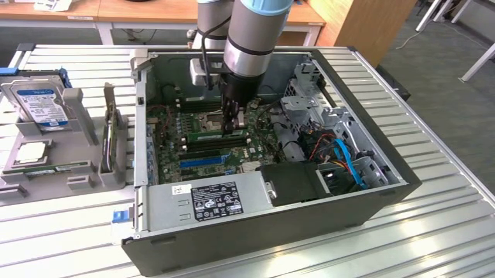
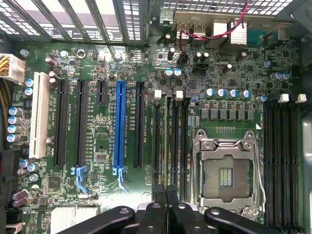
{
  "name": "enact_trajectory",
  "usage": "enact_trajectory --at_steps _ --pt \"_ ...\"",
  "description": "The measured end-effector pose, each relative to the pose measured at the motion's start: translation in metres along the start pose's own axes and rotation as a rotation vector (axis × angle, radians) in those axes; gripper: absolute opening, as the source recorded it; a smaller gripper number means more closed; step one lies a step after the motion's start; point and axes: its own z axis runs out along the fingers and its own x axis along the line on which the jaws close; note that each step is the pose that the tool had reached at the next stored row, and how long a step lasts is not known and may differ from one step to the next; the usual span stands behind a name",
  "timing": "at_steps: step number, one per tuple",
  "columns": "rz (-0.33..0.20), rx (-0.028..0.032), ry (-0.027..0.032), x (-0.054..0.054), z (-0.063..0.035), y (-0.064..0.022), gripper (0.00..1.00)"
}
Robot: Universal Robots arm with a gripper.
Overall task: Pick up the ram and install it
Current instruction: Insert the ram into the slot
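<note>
Inside the open computer case (image 1: 309,231) on the slat table (image 1: 62,231), the claw (image 2: 165,192) hangs pinched shut, and the ram (image 1: 213,136) stands in its slot right under its tips, long edge up.

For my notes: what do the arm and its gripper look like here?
The arm is a silver-grey cylinder with a light blue joint cap, ending in a black wrist section. A small pale box is mounted beside it, with a black cable running up. The gripper is black, with jointed links and round pivot pins.
</note>
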Motion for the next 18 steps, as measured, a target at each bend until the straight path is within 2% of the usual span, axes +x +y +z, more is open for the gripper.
enact_trajectory --at_steps 18 --pt "0.003 0.0001 -0.0001 0.0068 -0.0004 0.0 0.11"
